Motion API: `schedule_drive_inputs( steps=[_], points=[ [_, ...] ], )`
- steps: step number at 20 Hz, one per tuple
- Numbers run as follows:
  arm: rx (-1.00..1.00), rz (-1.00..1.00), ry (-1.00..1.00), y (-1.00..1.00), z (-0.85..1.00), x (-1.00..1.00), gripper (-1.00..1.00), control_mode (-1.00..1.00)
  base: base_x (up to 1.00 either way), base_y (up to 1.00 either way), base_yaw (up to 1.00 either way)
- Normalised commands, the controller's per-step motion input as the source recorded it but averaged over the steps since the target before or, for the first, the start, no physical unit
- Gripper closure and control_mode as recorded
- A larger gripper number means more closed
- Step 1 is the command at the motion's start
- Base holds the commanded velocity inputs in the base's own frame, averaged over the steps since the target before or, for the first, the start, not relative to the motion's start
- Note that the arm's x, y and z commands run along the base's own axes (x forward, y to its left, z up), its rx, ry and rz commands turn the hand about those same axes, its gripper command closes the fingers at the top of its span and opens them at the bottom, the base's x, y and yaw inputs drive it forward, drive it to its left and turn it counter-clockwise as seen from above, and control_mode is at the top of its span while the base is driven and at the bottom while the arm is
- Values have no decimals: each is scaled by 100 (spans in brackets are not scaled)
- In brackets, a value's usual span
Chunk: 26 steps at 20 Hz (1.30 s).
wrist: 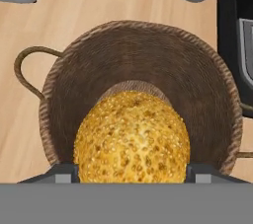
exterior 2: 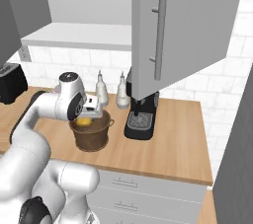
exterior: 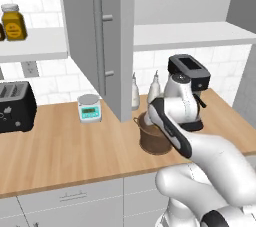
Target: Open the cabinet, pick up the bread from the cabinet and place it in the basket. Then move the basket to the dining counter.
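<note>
I hold the bread [wrist: 131,136] clenched in the pincer [wrist: 131,171] directly above the basket [wrist: 202,77]. Placing step; next I judge: lower, release.

speckled golden bread [wrist: 131,139], dark brown woven basket [wrist: 197,90]

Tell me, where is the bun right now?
The bun sits between the gripper fingers, right over the open basket on the wooden counter, with the coffee machine just beside.
</note>
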Motion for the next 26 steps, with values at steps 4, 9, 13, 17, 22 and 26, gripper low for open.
schedule_drive_inputs(
  steps=[4,9,13,17,22,26],
  points=[
    [0,0,5,0,-34,55,100,-100,0,0,0],
    [0,0,5,0,-35,42,100,-100,0,0,0],
    [0,0,7,0,-34,38,100,-100,0,0,0],
    [0,0,1,0,-27,46,100,-100,0,0,0],
    [0,0,0,0,-22,42,100,-100,0,0,0],
    [0,0,0,0,-22,-3,-100,-100,0,0,0]
  ],
)
